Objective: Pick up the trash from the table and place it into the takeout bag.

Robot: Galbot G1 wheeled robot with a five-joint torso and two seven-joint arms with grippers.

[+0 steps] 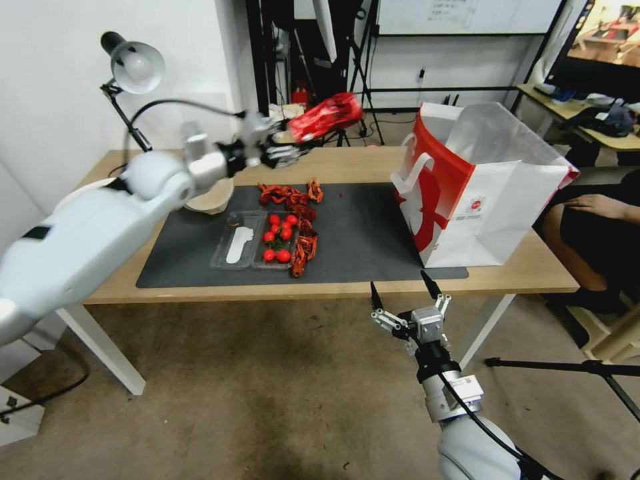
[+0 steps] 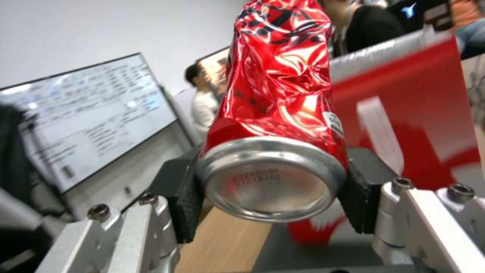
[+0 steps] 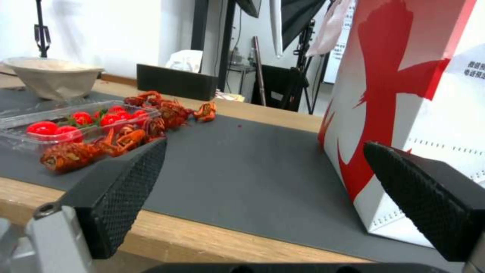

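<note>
The left gripper (image 1: 288, 148) clamps a crushed red drink can (image 1: 325, 117) by its base, holding it in the air above the far edge of the table (image 1: 347, 164), short of the open takeout bag (image 1: 490, 203) standing on the dark grey mat (image 1: 363, 237). The right gripper (image 1: 405, 295) hangs above the near table edge with its fingers spread wide and empty, while a beige bowl (image 3: 50, 77), a clear tray of cherry tomatoes (image 1: 267, 248) and crayfish shells (image 1: 288, 195) lie on the mat.
</note>
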